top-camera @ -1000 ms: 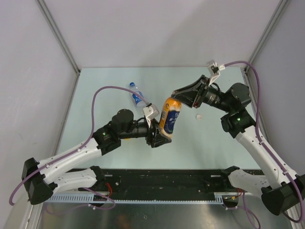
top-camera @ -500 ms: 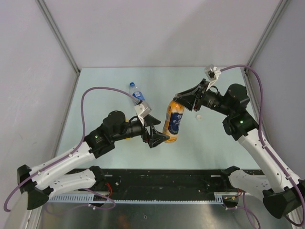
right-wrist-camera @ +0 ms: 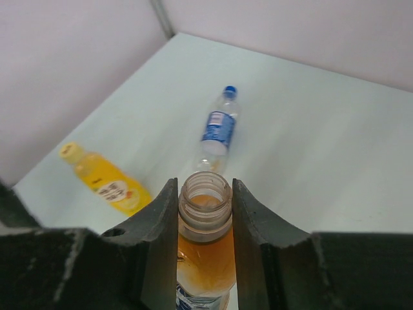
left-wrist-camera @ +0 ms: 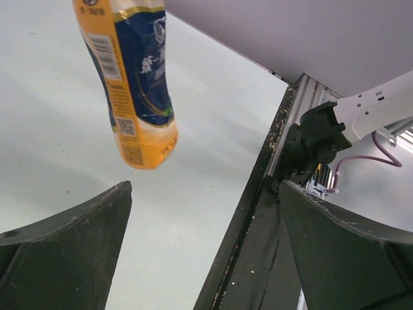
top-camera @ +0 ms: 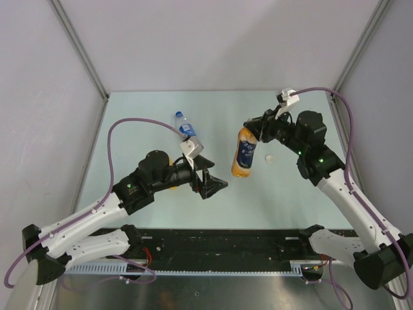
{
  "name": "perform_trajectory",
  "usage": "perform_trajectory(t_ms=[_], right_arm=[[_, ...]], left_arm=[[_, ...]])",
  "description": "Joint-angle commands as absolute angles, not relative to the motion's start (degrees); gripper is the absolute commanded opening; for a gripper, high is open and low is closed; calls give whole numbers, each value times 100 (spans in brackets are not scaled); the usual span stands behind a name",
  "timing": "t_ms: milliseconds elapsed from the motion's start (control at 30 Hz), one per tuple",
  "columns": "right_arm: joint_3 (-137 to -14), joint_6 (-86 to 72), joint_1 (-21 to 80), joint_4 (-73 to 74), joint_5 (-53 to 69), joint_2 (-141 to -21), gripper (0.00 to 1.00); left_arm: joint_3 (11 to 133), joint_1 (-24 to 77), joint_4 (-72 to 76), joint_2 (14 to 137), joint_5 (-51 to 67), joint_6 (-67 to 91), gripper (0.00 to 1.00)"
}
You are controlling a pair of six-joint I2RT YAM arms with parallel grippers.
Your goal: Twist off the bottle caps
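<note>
My right gripper [top-camera: 253, 131] is shut on the neck of the orange bottle [top-camera: 242, 155], which hangs above the table, base down. In the right wrist view the bottle [right-wrist-camera: 205, 255] sits between the fingers [right-wrist-camera: 155, 226] with its threaded mouth uncapped. A pale whitish cap [top-camera: 270, 158] lies on the table just right of it. My left gripper [top-camera: 216, 178] stands open and empty, to the left of the bottle's base [left-wrist-camera: 139, 145]. The clear bottle [right-wrist-camera: 216, 129] with its blue cap [right-wrist-camera: 230, 91] and the yellow bottle [right-wrist-camera: 110, 184] with its yellow cap [right-wrist-camera: 68, 150] lie on the table.
The clear bottle [top-camera: 184, 127] lies at the back left of the pale green table [top-camera: 303, 200], behind my left arm. A black rail [left-wrist-camera: 251, 219] runs along the table's near edge. Grey walls close in the left, back and right sides.
My left gripper opened, let go of the orange bottle's base and drew back to the left. The right gripper swung the bottle rightward until it hangs nearly upright from its neck.
</note>
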State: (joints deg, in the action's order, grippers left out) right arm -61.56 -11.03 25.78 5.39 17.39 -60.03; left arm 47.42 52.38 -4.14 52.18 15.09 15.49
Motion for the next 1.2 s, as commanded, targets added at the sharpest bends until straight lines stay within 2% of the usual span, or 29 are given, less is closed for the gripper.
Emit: perform_trajectory(t_ms=[0,167,600,833,1167], right_arm=[[-6188,-691,2568,105,669,-6139,0],[-5909,-464,2396,-524,47,-6162,0],[-4220,-119,1350,-2504,442,-5560,0],[-3112,393,1249,-3814,471,-4998,0],[-2481,835,1129,-4823,-207,-4946,0]], left_arm=[[4877,5228,-427,5270,1488,1486,99],[4877,5228,-460,5331,1494,1465,99],[5063,5228,-575,5662,1575,1246,99],[5180,5225,-627,5845,1793,1175,99],[5210,5225,-664,5846,2008,1110,100]])
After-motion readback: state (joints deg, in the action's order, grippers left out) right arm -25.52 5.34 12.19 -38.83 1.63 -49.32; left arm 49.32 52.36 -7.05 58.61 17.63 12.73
